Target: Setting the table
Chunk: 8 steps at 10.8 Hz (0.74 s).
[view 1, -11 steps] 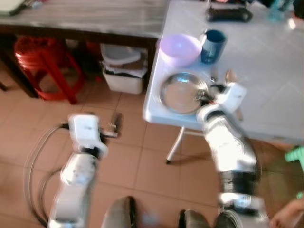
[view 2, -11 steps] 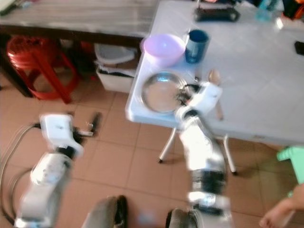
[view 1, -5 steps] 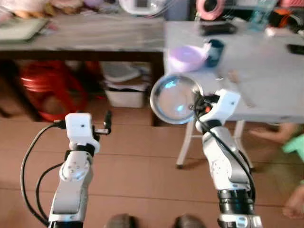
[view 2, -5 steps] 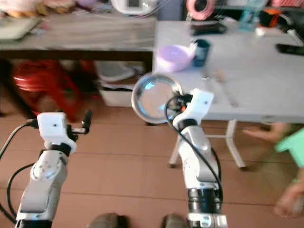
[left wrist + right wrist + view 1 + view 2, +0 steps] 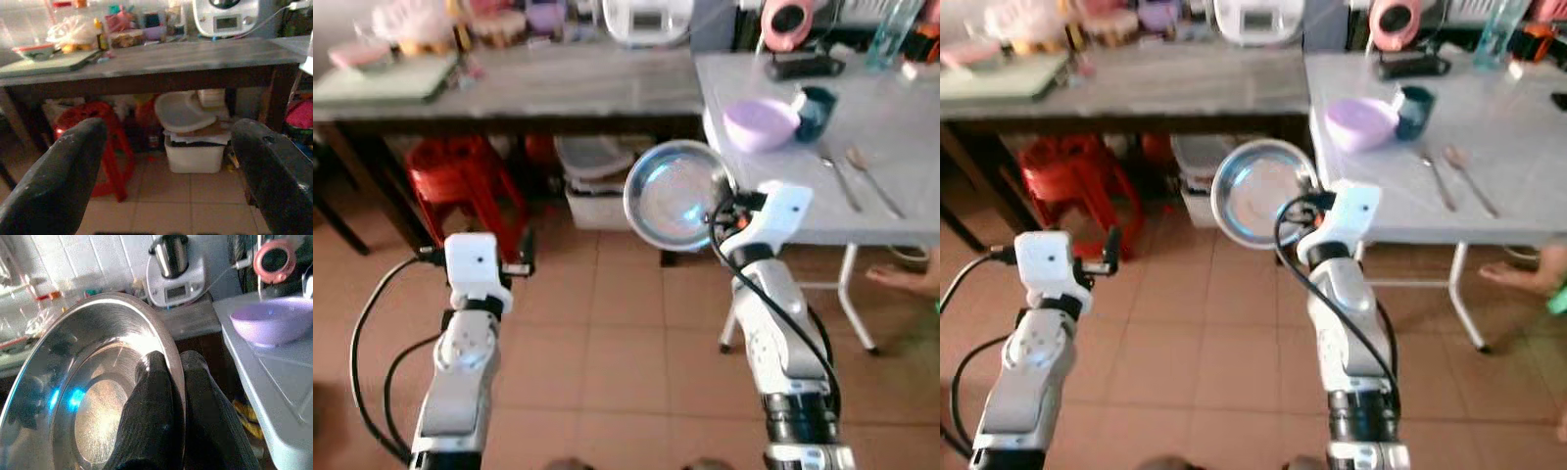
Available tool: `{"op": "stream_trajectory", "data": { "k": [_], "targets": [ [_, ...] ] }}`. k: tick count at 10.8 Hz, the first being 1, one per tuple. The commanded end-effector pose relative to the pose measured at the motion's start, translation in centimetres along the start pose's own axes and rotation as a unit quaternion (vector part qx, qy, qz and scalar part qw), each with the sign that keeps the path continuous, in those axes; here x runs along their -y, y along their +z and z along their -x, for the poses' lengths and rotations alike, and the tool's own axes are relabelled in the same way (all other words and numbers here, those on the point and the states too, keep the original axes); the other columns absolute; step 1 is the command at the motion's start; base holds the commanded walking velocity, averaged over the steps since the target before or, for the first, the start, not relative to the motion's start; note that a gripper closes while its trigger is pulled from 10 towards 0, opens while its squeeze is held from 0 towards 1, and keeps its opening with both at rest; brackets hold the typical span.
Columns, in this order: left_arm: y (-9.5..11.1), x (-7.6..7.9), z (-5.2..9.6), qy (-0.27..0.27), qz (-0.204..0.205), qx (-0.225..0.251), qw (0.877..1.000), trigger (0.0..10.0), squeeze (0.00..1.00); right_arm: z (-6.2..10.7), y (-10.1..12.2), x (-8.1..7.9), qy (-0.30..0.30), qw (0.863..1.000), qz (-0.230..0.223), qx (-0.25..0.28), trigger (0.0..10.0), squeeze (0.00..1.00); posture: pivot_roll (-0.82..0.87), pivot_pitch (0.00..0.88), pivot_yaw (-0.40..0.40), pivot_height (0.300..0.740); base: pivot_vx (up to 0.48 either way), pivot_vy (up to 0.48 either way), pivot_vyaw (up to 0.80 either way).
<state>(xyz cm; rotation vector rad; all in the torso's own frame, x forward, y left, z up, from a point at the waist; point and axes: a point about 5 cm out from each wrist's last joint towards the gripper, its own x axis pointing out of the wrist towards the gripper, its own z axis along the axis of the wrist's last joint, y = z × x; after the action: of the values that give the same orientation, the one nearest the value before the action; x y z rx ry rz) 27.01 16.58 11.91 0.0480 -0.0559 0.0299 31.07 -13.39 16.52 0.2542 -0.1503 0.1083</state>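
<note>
The steel plate hangs in the air, tilted up nearly on edge, just off the near corner of the white bench and above the tiled floor. The right claw has it by the rim: in the right wrist view one black finger lies inside the dish and the other behind it, closed tight on the thin edge.

The plate looks like thin polished metal, so it is probably light and stiff and will not break if knocked. Its surface is smooth and shiny, and a pinch on one point of the rim lets it swing or slip. The rim is the only sensible place to take it, with the fingers pushed well past the lip; a slow, level carry would suit it best.

On the white bench behind it stand a lilac bowl and a dark blue cup, close together, with two spoons lying further along. To the left is a longer grey bench with a red stool and a white bin beneath it.

The left claw is held out in front of the robot, its fingers spread wide and holding nothing.

A person's bare foot shows at the right edge.
</note>
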Motion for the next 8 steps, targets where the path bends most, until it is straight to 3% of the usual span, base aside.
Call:
{"op": "stream_trajectory", "data": {
  "k": [1, 3, 4, 5, 8],
  "targets": [
    [0.24, 0.53, -0.27, -0.005, -0.003, 0.005, 1.000, 10.0, 0.00, 0.06, 0.45, 0.67, -0.011, 1.000, 0.008, 0.010, 0.0, 0.00, -0.01, 0.025, 0.068, 0.740, 0.450, 0.000, 0.00],
    [0.26, 0.68, -0.47, -0.011, 0.001, 0.006, 1.000, 10.0, 0.00, 0.01, 0.31, 0.46, -0.006, 1.000, 0.007, 0.008, 0.0, 0.00, -0.01, 0.025, 0.065, 0.740, 0.465, 0.000, 0.00],
    [0.28, 0.85, -0.50, -0.012, 0.000, 0.008, 1.000, 10.0, 0.00, -0.04, 0.25, 0.41, -0.001, 1.000, 0.010, 0.005, 3.1, 0.00, -0.01, 0.024, 0.064, 0.740, 0.480, 0.000, 0.00],
    [0.27, 0.95, -0.49, -0.013, 0.000, 0.008, 1.000, 10.0, 0.00, -0.12, 0.18, 0.44, -0.001, 1.000, 0.012, 0.001, 10.0, 0.00, -0.01, 0.024, 0.064, 0.740, 0.480, 0.000, 0.00],
    [0.38, 1.20, -0.56, -0.019, -0.003, 0.011, 1.000, 10.0, 0.00, -0.17, -0.01, 0.28, 0.000, 1.000, 0.012, -0.004, 10.0, 0.00, -0.01, 0.038, 0.060, 0.740, 0.480, 0.000, 0.00]
  ]
}}
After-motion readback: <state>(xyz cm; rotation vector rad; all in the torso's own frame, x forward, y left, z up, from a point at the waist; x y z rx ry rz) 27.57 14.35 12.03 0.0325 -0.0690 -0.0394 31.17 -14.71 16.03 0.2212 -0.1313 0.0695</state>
